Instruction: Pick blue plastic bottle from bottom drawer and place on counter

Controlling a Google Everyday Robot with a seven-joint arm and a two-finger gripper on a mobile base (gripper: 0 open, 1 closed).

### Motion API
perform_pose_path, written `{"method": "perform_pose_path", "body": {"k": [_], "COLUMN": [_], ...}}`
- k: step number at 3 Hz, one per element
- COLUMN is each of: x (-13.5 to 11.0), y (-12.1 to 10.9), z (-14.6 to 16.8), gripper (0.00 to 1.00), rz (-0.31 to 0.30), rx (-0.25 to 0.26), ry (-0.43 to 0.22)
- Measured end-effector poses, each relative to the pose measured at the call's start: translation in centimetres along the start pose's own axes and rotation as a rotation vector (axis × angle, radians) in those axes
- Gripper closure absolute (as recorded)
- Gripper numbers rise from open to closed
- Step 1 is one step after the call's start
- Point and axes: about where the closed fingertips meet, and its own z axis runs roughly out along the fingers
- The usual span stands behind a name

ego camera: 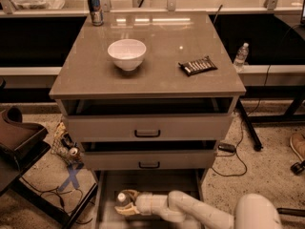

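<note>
bottom drawer (162,180): blue plastic bottle (122,198) between jaws | counter (162,78): bowl (127,54) left of packet (197,65)

A speckled floor (271,147) is seen throughout, with a black cable (228,148) laid at 4 o'clock, a blue tape cross (71,175) at 8 o'clock and a brown seat (19,135) at 9 o'clock. The hand (126,205) is held low at 6 o'clock.

White bowl (127,53), dark snack packet (198,65) and drink can (95,7) sit well apart

Perhaps head-high, camera overlooks counter (190,42), tool (125,203) at bottom.
</note>
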Motion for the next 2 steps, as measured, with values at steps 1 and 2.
{"method": "perform_pose_path", "body": {"k": [1,2], "x": [-8.2,-19.2], "y": [0.5,2.4], "z": [-2.5,-6.1], "gripper": [1.0,1.0], "rz": [0.017,0.011], "rx": [0.005,0.053], "ry": [-0.018,-0.047]}}
